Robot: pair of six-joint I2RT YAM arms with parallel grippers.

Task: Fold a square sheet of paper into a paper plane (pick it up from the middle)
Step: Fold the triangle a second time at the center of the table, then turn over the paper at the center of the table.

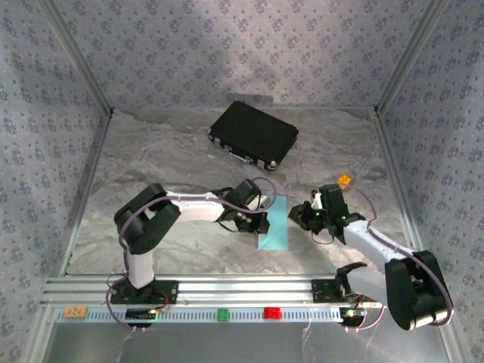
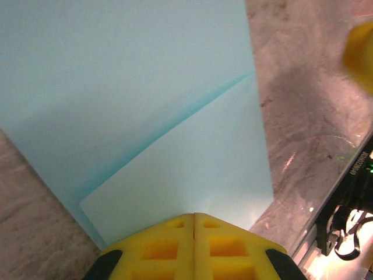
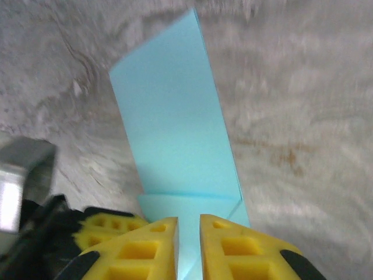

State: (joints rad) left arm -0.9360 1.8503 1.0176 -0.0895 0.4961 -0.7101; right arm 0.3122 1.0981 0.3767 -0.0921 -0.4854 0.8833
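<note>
Blue square sheet of paper, folded lengthwise, touches the shut left pincer; the right pincer, slightly parted and gripping nothing, moves just beside.

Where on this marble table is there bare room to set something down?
Bare marble lies left of the black hard case, and in the far right corner behind the small orange block. The middle is crowded: the left gripper and right gripper flank the light blue paper sheet.

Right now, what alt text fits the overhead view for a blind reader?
A folded light blue paper lies on a marbled table between the robot's left pincer and right pincer. A black case lies farther back.
</note>
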